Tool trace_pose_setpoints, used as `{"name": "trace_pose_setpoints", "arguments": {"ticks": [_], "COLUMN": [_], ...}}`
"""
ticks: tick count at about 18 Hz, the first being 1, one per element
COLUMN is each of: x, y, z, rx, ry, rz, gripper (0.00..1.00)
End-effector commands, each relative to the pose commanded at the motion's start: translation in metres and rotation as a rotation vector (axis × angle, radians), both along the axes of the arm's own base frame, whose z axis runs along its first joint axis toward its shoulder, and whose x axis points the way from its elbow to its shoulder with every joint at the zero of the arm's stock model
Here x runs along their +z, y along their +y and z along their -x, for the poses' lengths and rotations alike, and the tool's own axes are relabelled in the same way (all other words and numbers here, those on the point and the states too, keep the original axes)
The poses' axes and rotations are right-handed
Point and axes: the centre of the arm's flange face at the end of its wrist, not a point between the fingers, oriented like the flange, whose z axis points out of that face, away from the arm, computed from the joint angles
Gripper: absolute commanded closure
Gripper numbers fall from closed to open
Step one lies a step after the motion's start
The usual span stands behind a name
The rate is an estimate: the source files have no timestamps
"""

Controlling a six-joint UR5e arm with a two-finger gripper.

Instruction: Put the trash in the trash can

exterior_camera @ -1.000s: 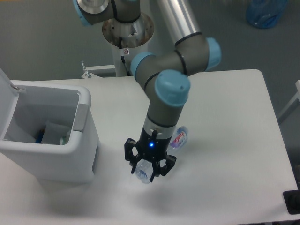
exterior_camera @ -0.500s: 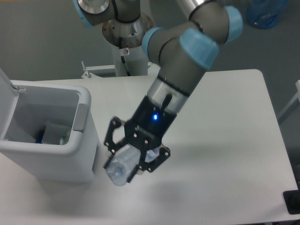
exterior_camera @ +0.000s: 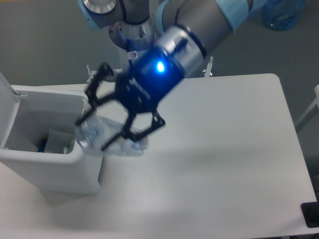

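My end effector [exterior_camera: 107, 127] is closed on the bottle [exterior_camera: 102, 137], black fingers [exterior_camera: 130, 130] clamped across its clear crushed body. It's motion-blurred, so I can't read exact contact pts or the label. Bottle is off the counter [exterior_camera: 224, 149], held in the air, tilted, w/ its lower-left end at the right rim of the bin [exterior_camera: 60, 144], overlapping the rim's corner from this angle. Can't tell if it actually touches the rim.

Just behind the fingers, a blue light [exterior_camera: 159, 65] glows on the wrist body. Up and to the right of that, the grey arm [exterior_camera: 199, 20] w/ light-blue joint caps runs out of the top of frame. Arm base [exterior_camera: 130, 31] sits behind the end effector, at the far counter edge.

Bin is directly left of and below the end effector, lid flipped up at its left side. Inside I see a blue-ish item and something white [exterior_camera: 57, 142], too small to ID. Bin stands on the counter's left part.

Far upper right of the end effector, off the counter, a blue object [exterior_camera: 284, 14] on the floor.
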Motion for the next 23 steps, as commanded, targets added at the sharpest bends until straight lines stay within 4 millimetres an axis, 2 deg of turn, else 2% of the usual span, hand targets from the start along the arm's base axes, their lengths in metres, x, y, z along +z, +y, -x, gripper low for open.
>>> {"name": "trace_pose_setpoints", "arguments": {"ticks": [2, 4, 10, 12, 15, 16, 17, 20, 23], "x": [0.010, 0.008, -0.029, -0.036, -0.045, -0.047, -0.052, -0.060, -0.065], "y": [-0.001, 0.010, 0.040, 0.043, 0.043, 0.043, 0.043, 0.037, 0.033], "z": [-0.018, -0.038, -0.097, -0.105, -0.105, -0.105, -0.105, -0.109, -0.104], "rx": [-0.032, -0.069, -0.179, -0.194, -0.195, -0.197, -0.199, -0.197, -0.181], "ry": [-0.033, -0.038, -0.086, -0.092, -0.094, -0.087, -0.085, -0.094, -0.100], "rz": [-0.008, -0.004, 0.042, 0.049, 0.054, 0.049, 0.049, 0.059, 0.071], "gripper": [0.73, 0.73, 0.71, 0.68, 0.44, 0.24, 0.11, 0.00, 0.00]}}
